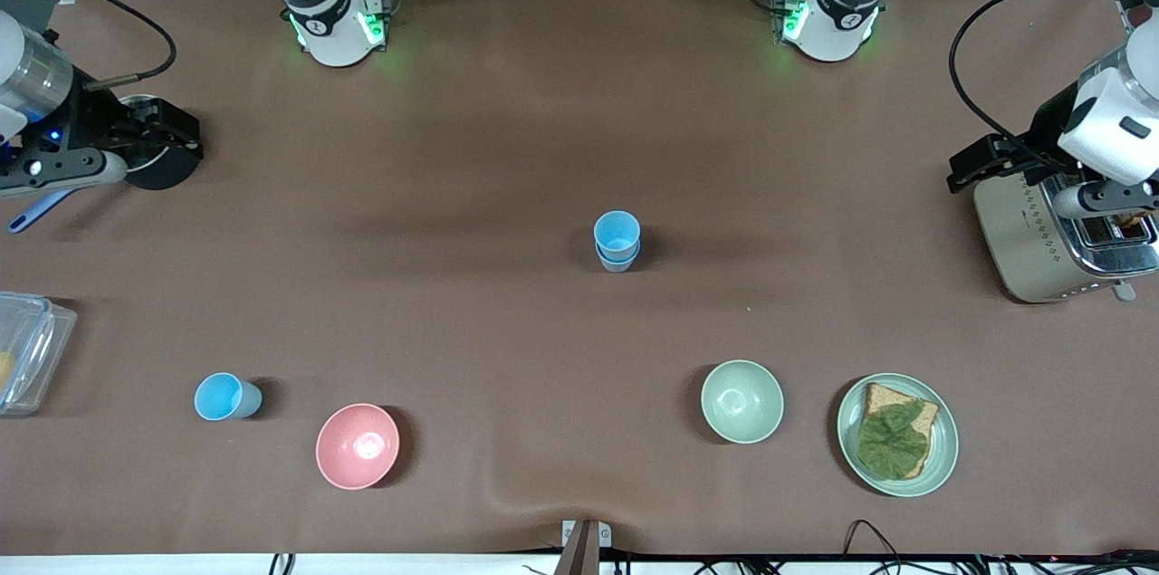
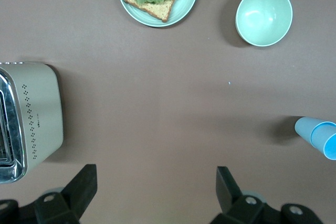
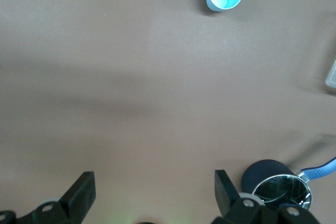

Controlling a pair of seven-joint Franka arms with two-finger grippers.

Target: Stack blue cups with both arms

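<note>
With both the left gripper point(image 2: 152, 195) and right gripper point(image 3: 155, 198) spread and empty, the lone cup point(image 1: 226, 397) needed a centred rim grasp before going onto the stack point(image 1: 617, 241).

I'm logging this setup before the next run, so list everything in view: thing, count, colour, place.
stacked blue cups: two nested, light blue, mid-table.
single blue cup: one, light blue, upright, toward the right arm's end, beside the pink bowl.
pink bowl: one, pink, near the front camera.
green bowl: one, pale green, beside the plate.
plate: one, pale green, holding bread with a green leaf.
toaster: one, beige and chrome, left arm's end.
saucepan: one, dark, blue handle, right arm's end.
clear container: one, right arm's end.
left hand: open, over the toaster.
right hand: open, over the saucepan.
</note>
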